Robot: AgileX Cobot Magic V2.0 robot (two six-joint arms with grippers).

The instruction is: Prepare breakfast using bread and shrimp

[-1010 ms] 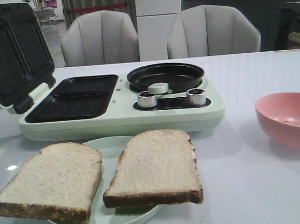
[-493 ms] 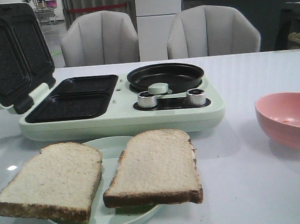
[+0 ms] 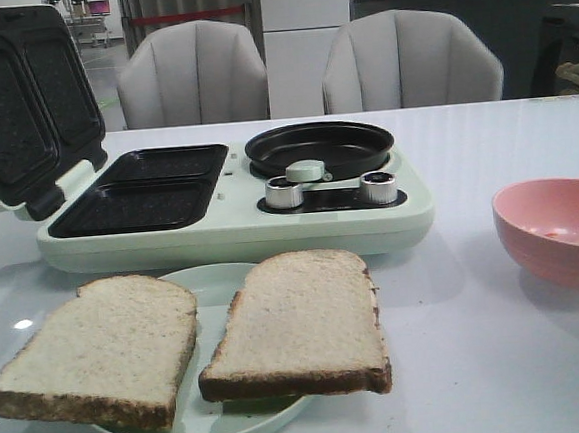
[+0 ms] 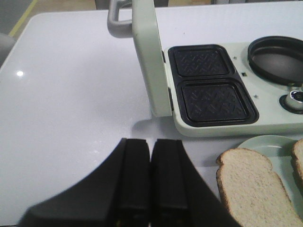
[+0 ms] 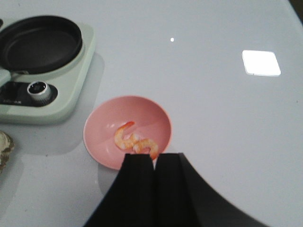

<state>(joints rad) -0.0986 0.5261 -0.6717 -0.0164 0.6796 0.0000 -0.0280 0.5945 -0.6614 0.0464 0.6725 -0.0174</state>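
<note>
Front view: two slices of bread (image 3: 109, 346) (image 3: 298, 321), pale, porous and brown-crusted, lie side by side on a round mint plate (image 3: 220, 423) at the near edge of the glossy white table (image 3: 482, 362). Both overhang the plate's rim, so a clumsy lift could drag a slice off or tip the plate. Behind them sits a mint breakfast maker (image 3: 233, 196), its lid (image 3: 20, 107) swung up at the left over two dark, waffle-textured square wells (image 3: 152, 187), with a round black pan (image 3: 319, 146) and two metal knobs (image 3: 332, 188) to the right. A smooth pink bowl (image 3: 559, 230) stands at the right, well apart. Neither arm shows here.

Left wrist view: the left hand (image 4: 150, 189), black and blocky, has its fingers pressed together, empty, over bare table just left of the nearer slice. Soft bread may tear or crumple under a pinch.

Right wrist view: the right hand (image 5: 154, 189), likewise together and empty, hangs at the bowl's near rim. Two curled orange-pink shrimp (image 5: 135, 142) lie touching in the bowl's bottom; small and probably slick, they could slip a grasp, or the light bowl could slide.
</note>
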